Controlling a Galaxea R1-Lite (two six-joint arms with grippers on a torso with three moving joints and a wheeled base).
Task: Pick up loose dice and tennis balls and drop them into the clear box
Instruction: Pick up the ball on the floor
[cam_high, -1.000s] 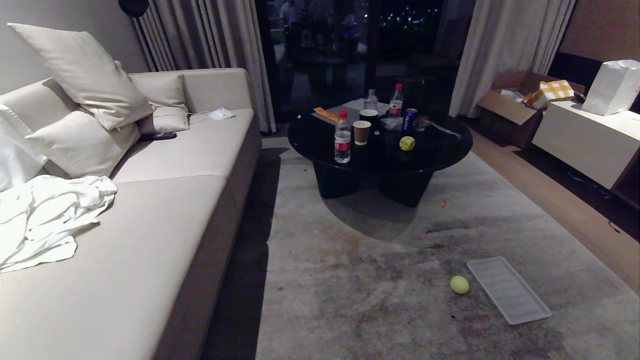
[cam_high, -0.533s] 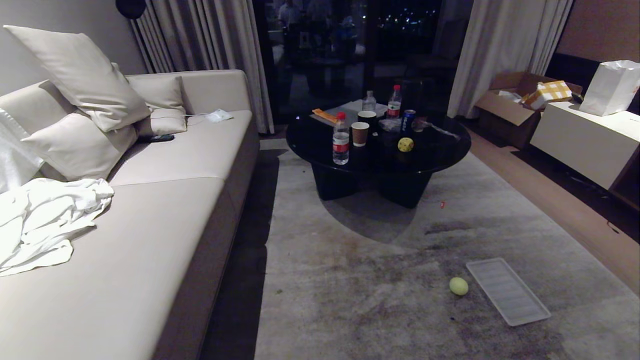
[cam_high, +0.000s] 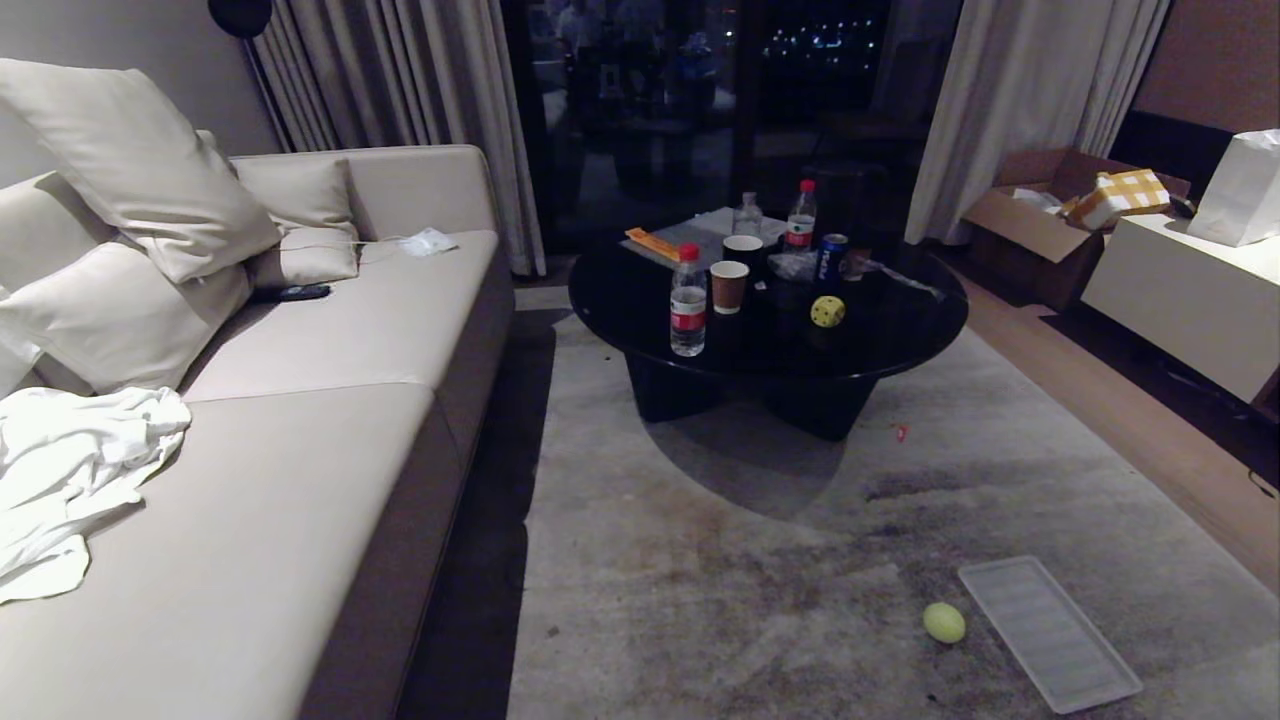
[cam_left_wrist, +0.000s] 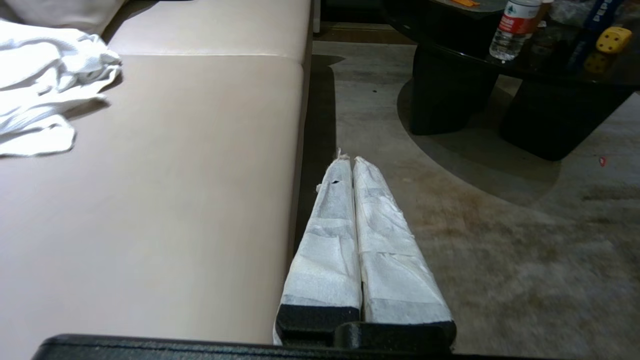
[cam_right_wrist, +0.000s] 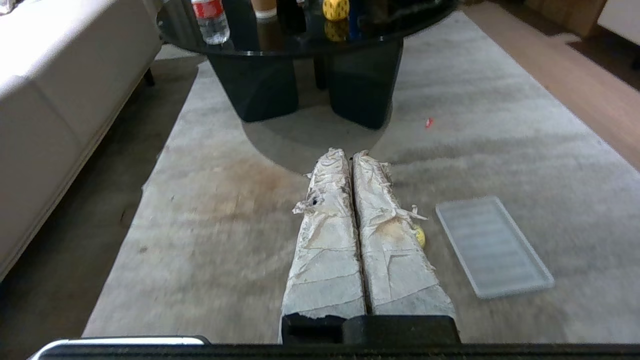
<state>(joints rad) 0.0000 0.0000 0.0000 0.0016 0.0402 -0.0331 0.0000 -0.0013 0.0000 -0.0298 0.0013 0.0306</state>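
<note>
We saw the long cream sofa filling the left, and the grey rug running along its right side. Far ahead on the rug stood the round black coffee table, carrying bottles, cups and the yellow die near its right-hand front edge. Near right on the rug lay the shallow ribbed clear box, with one tennis ball just to its left. Our left hand and right hand both had their padded fingers pressed together, holding nothing
</note>
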